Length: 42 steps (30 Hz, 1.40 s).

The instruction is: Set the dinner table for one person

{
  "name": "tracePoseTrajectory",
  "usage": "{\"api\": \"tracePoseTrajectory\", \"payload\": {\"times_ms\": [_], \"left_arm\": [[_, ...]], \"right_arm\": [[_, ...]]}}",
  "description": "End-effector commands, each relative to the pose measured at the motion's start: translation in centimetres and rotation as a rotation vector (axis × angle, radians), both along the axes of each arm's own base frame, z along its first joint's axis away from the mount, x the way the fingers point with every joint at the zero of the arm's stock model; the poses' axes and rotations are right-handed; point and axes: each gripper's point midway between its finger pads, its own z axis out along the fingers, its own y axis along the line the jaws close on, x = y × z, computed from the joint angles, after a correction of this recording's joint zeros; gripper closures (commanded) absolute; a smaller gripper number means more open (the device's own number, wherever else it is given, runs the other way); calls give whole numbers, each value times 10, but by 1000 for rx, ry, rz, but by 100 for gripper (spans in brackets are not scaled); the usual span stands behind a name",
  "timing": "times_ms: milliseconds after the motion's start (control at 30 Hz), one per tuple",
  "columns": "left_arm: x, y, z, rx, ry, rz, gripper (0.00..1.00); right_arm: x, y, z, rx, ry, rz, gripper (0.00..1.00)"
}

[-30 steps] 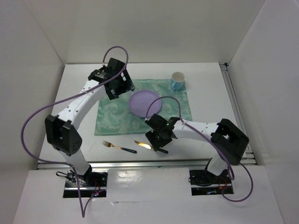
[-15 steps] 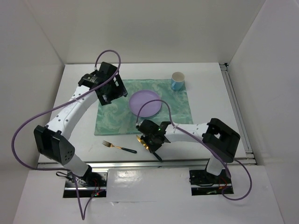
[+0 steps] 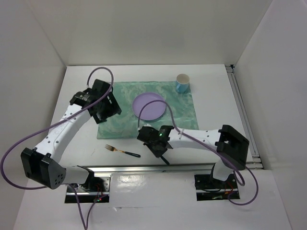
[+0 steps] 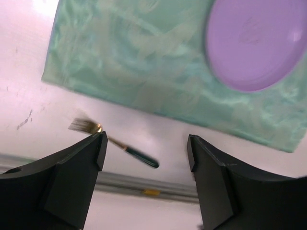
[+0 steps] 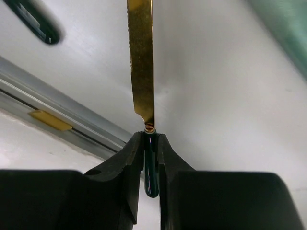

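The white dinner table (image 3: 79,91) carries a teal placemat (image 3: 117,122) with a purple plate (image 3: 149,106) on it. My right gripper (image 5: 150,139) is shut on the dark green handle of a gold-bladed knife (image 5: 141,57) and holds it above the table near the front rail. In the top view this gripper (image 3: 162,155) sits just in front of the placemat. A fork (image 3: 122,151) with a green handle lies on the table to its left. My left gripper (image 3: 103,103) is open and empty above the placemat's left edge. The fork (image 4: 139,157) shows between its fingers, far below.
A light blue cup (image 3: 182,83) stands on the placemat's back right corner. A metal rail (image 3: 144,167) runs along the near table edge and shows in the right wrist view (image 5: 57,108). White walls enclose the table on three sides.
My right gripper has taken the knife off the table and lifted it a little. My left arm has swung from the placemat's back left toward its left edge.
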Motion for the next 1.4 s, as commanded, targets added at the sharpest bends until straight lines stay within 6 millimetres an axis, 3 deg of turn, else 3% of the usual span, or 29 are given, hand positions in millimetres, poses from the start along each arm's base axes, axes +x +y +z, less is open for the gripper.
{"api": "tracePoseTrajectory", "payload": {"times_ms": [0,67,200,267,300,400,433,667,867,933,967,1067,1100,1167,1233,1367], "left_arm": [[-33,-2,-31,-26,99,30,15],[-55,-15,-59,-59,174,15,17],[-85,-30,-90,-74,246,-3,17],[-95,-32,-99,-66,272,-7,17],[-100,-37,-105,-69,282,-8,17],[-106,-50,-115,-91,312,-11,17],[-109,-50,-123,-79,335,-8,17],[-111,-61,-144,-78,384,26,17],[-115,-64,-158,-84,411,52,18],[-119,-62,-163,-83,421,71,18],[-119,-61,-165,-78,428,73,18],[-120,-63,-173,-80,449,93,21],[-121,-63,-176,-77,459,106,23],[-123,-63,-180,-73,482,106,27],[-124,-63,-182,-69,491,116,28],[-128,-72,-188,-79,499,116,33]], "right_arm": [[38,-18,55,50,-113,-197,100],[50,-28,62,83,-113,-310,100],[104,-70,73,168,-140,-552,100],[123,-80,73,206,-142,-610,100],[143,-95,70,219,-160,-646,100],[171,-107,65,240,-162,-649,100],[188,-115,60,241,-168,-676,100],[242,-135,39,253,-171,-713,100],[263,-140,24,234,-174,-709,100],[266,-143,21,229,-170,-719,93],[271,-141,17,229,-170,-719,80],[275,-140,18,224,-170,-711,61],[272,-141,17,217,-162,-711,42],[274,-142,26,224,-183,-714,25],[273,-143,35,234,-195,-713,15],[265,-139,59,278,-227,-704,14]]}}
